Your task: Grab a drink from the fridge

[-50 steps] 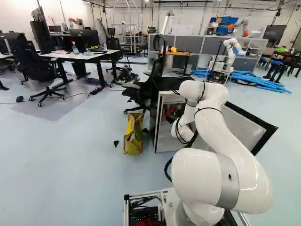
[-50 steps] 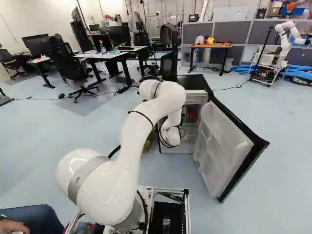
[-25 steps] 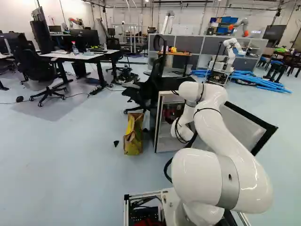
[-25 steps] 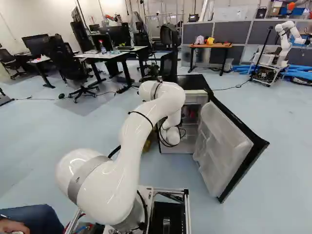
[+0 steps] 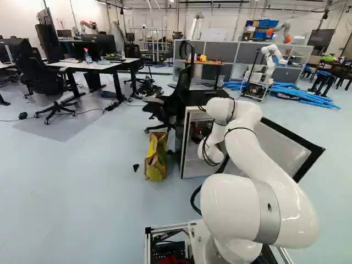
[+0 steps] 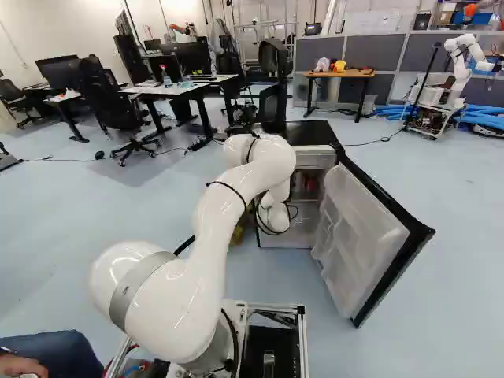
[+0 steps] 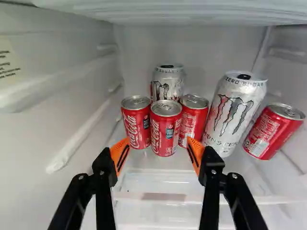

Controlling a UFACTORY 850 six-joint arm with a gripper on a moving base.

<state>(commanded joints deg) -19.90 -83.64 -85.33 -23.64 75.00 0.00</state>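
Blk jointed fingers (image 7: 104,168) w/ silvery screws (image 7: 234,176) & slotted orange pads (image 7: 116,152) up front, then behind them a glossy wht arm (image 5: 261,157) w/ rounded joints, blk cables (image 5: 204,149) looped closest, thin blk strap (image 5: 241,127) farther back, gray band (image 5: 268,212) farthest.

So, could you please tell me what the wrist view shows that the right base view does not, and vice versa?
Only the wrist view shows the open claw and, distinctly, two tall silver cans and four short red cans.

Only the right base view shows the fridge door swung open, the white arm, the wooden table and the black office chair.

Both show the fridge interior; the red inside is too small to identify in the right base view.
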